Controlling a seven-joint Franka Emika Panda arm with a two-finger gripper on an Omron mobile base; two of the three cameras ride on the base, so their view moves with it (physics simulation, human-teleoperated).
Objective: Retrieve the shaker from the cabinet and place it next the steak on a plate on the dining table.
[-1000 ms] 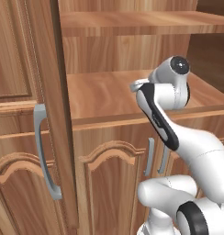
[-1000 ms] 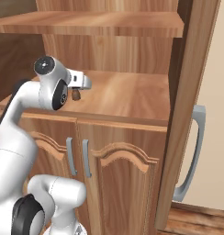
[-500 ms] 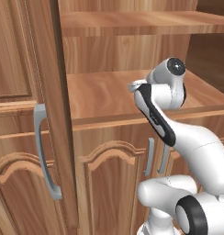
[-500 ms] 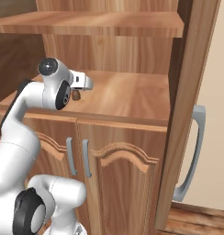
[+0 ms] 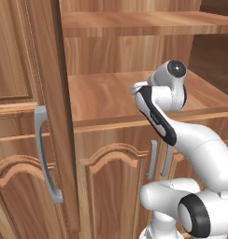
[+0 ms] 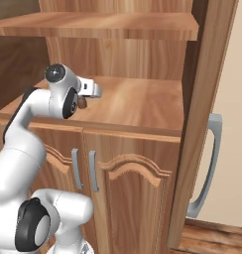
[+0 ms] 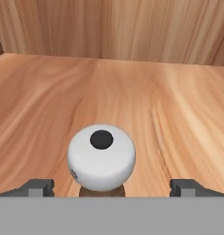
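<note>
Mostly hidden: shaker body below pale top

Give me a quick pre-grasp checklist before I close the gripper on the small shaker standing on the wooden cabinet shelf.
1. Gripper open: ok, dark fingertips stand wide apart at either side.
2. Small shaker with the pale rounded top and brown body between the fingertips: ok in the hand view, though nearer the left one.
3. Shaker upright on the warm-brown wooden shelf: ok, its holed top faces the camera.
4. Fingers touching the shaker: not ok yet, gaps show on both sides.
5. Fingers low enough to take the body rather than the top: cannot tell.
6. Tall cabinet door swung clear of the arm: ok.
</note>
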